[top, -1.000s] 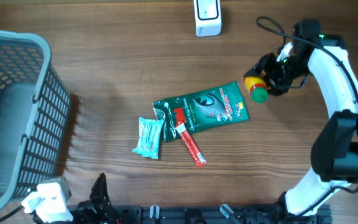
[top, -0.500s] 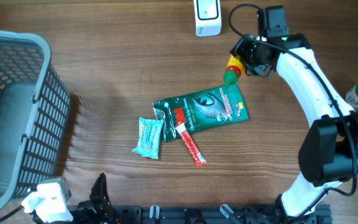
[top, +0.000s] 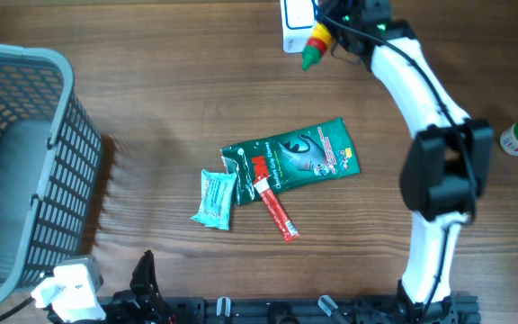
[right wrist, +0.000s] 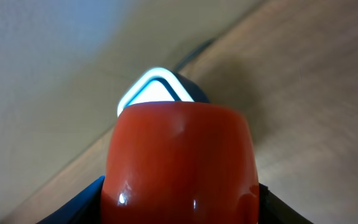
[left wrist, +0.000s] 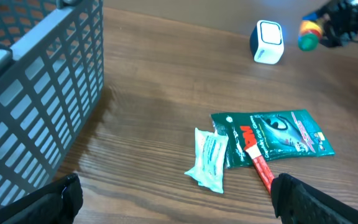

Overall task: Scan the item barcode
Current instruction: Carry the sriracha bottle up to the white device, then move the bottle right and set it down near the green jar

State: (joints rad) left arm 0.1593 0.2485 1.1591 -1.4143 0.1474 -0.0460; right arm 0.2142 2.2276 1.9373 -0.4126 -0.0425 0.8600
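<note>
Overhead: one gripped bottle (top: pixel 316 43), three packets (top: pixel 295 155)

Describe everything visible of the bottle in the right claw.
The bottle is small and glossy, seemingly plastic: red body, yellow band, green cap. The right claw is shut on the red body, holding it tilted, cap toward the middle of the table, beside the white scanner, whose lit rim shows beyond it in the wrist view.
</note>
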